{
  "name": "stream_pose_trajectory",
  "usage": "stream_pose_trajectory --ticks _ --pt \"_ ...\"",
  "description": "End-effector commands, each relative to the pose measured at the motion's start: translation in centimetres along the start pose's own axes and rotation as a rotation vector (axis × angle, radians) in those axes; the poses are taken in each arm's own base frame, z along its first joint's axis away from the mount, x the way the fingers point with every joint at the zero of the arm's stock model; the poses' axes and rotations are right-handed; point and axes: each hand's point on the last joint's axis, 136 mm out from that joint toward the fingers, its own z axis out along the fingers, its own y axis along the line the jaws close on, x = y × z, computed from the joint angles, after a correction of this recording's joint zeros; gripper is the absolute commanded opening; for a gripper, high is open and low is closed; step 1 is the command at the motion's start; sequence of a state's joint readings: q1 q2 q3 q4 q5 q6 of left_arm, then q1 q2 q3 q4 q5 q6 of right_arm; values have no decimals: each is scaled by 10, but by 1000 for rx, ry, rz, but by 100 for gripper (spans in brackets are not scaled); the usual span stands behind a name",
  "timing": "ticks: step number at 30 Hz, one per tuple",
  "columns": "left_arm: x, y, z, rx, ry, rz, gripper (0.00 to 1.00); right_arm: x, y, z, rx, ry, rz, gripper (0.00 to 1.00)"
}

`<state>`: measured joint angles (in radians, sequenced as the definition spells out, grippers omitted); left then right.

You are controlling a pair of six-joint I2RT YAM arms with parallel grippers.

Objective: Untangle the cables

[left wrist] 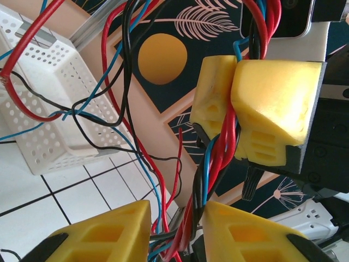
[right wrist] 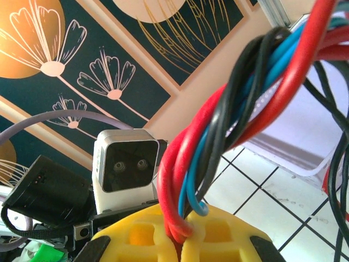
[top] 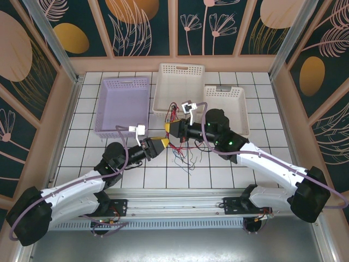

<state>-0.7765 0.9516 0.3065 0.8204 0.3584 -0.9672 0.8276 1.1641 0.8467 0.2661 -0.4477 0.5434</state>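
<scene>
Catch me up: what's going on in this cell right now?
Both arms are working on a tangle of thin red, blue and black cables, held up off the white tiled table. The right gripper has its jaws shut on the twisted part. The left gripper has its jaws either side of the same twist, close by; whether they pinch it is unclear. Loose ends trail onto the tiles, and nothing is separated yet.
</scene>
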Motion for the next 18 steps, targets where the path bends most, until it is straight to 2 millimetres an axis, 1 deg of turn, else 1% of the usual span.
stream_pose_trajectory --ticks 1,4,5,11,12,18 --pt "-9 -19 2 74 -27 11 27 2 11 2 -61 -1 1 0" --pt "-7 -19 2 83 -24 7 26 3 11 3 -60 1 4 0" --pt "-7 -18 2 84 -25 6 24 3 12 3 -63 2 4 0" --pt "-5 -20 -1 101 -27 0 6 2 13 3 -67 4 4 0" --pt "-5 -19 -1 102 -28 1 0 2 12 3 -64 4 4 0" --pt "-6 -17 -9 93 -55 2 0 5 10 0 -54 2 10 0"
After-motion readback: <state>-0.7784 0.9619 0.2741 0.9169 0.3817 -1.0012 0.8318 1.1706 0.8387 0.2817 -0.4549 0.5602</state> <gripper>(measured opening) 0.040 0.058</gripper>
